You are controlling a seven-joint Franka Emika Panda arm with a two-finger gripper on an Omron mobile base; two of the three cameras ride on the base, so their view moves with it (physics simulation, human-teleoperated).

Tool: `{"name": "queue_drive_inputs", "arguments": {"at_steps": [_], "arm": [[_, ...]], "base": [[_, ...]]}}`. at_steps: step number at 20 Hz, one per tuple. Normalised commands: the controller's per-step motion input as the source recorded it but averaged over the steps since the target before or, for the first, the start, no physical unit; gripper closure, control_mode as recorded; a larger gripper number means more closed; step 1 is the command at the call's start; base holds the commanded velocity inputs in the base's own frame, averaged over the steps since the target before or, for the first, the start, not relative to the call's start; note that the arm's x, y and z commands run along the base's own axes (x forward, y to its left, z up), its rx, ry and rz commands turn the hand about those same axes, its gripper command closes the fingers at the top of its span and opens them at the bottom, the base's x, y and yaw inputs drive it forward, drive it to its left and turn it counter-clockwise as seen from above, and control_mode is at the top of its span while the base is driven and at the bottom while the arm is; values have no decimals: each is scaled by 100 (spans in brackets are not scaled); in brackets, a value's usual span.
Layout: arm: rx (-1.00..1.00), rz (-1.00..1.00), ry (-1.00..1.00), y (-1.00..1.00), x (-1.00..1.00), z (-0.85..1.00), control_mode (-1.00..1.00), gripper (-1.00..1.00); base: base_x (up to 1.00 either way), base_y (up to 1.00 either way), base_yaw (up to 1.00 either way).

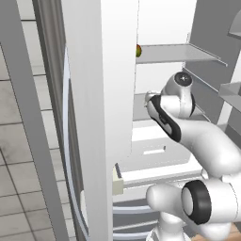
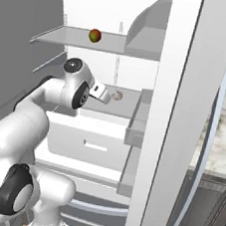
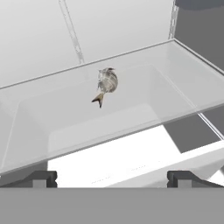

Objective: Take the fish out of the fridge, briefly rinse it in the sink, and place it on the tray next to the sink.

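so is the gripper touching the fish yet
Apart. The hand view shows the fish lying on the fridge shelf, well beyond the open gripper, with bare shelf between them.

- I'm in a kitchen: the open white fridge (image 2: 164,116) stands at my twelve o'clock.
- Grey shelves (image 1: 179,52) and white drawers (image 2: 89,142) inside.
- Tiled wall (image 1: 19,141) at nine o'clock.

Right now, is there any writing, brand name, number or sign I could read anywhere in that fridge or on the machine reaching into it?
None: no readable text in any view.
The fridge door and shelves are plain.
The white drawer front is unmarked.
The arm casing carries no label.
The fish and the round fruit on the upper shelf bear no sticker.
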Motion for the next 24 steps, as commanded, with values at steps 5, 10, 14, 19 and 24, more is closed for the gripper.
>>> {"name": "queue_drive_inputs", "arguments": {"at_steps": [5, 10, 14, 19, 24], "arm": [[0, 1, 0, 0, 26, -16, -100, -100], [-6, 3, 1, 0, 5, -13, -100, -100], [-1, 2, 0, 7, 0, 0, -100, -100], [2, -2, 0, 0, 19, -5, -100, -100], [7, -2, -1, -1, 16, -15, -100, -100]], "base": [[0, 0, 0], [0, 0, 0], [0, 0, 0], [0, 0, 0], [0, 0, 0]]}}
